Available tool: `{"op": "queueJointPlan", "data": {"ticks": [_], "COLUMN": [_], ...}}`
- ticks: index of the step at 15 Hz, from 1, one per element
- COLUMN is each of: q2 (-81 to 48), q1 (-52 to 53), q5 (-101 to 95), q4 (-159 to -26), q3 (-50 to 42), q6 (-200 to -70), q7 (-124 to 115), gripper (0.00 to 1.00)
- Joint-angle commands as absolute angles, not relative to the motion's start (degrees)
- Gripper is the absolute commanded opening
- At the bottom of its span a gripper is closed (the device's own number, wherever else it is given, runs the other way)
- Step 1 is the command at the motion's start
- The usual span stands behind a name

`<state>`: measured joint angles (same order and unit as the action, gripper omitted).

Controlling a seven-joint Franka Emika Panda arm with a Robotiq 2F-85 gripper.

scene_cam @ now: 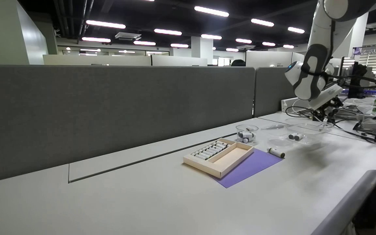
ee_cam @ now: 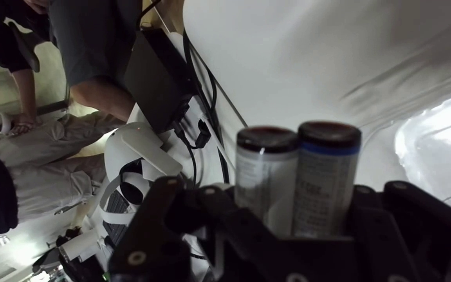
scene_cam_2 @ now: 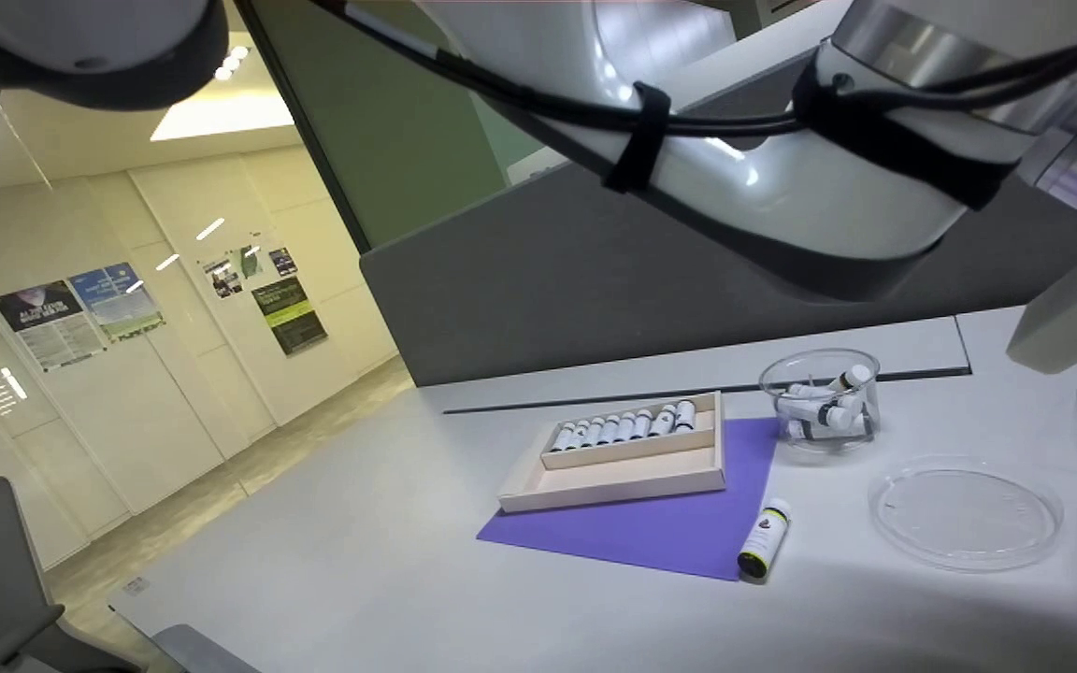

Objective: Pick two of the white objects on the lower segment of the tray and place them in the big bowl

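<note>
- An open-plan office: a grey partition (scene_cam: 116, 120) backs the pale table (scene_cam: 135, 202), and ceiling lights (scene_cam: 211, 11) run off beyond it.
- The wooden tray (scene_cam_2: 623, 492) lies partly over a purple sheet (scene_cam_2: 637, 535), which may serve to mark its place. A row of white vials (scene_cam_2: 625, 428) lines one long segment, where its low walls should keep them in order and from rolling.
- At the sheet's corner, a loose vial (scene_cam_2: 766, 539) lies on its side with no wall to stop a roll; the clear beaker (scene_cam_2: 875, 402) corrals a jumble of others.
- The gripper (ee_cam: 289, 191) stands narrow around two white vials (ee_cam: 266, 176), side by side and touching, dark ends pointing away from the wrist. Taking both together presumably spares a second trip, though uneven pressure could let one slip.
- So the task's pieces, as I judge them, are between the gripper's jaws, well apart from the tray.
- The big bowl (scene_cam: 310, 133) sits near the gripper and below it in an exterior view, with two more vials (scene_cam: 299, 137) showing inside or behind its see-through wall; I cannot tell which.
</note>
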<state>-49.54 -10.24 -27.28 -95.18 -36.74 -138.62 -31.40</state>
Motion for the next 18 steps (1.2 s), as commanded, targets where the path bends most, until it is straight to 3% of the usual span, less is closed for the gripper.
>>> {"op": "queueJointPlan", "data": {"ticks": [1, 18], "q2": [-49.5, -52.1], "q1": [-10.3, -11.3], "q5": [-23.4, -14.0], "q4": [-95.1, -91.0], "q3": [-37.2, -33.9], "q6": [-138.9, -141.5], "q7": [-34.4, -34.9], "gripper": [0.00, 0.00]}}
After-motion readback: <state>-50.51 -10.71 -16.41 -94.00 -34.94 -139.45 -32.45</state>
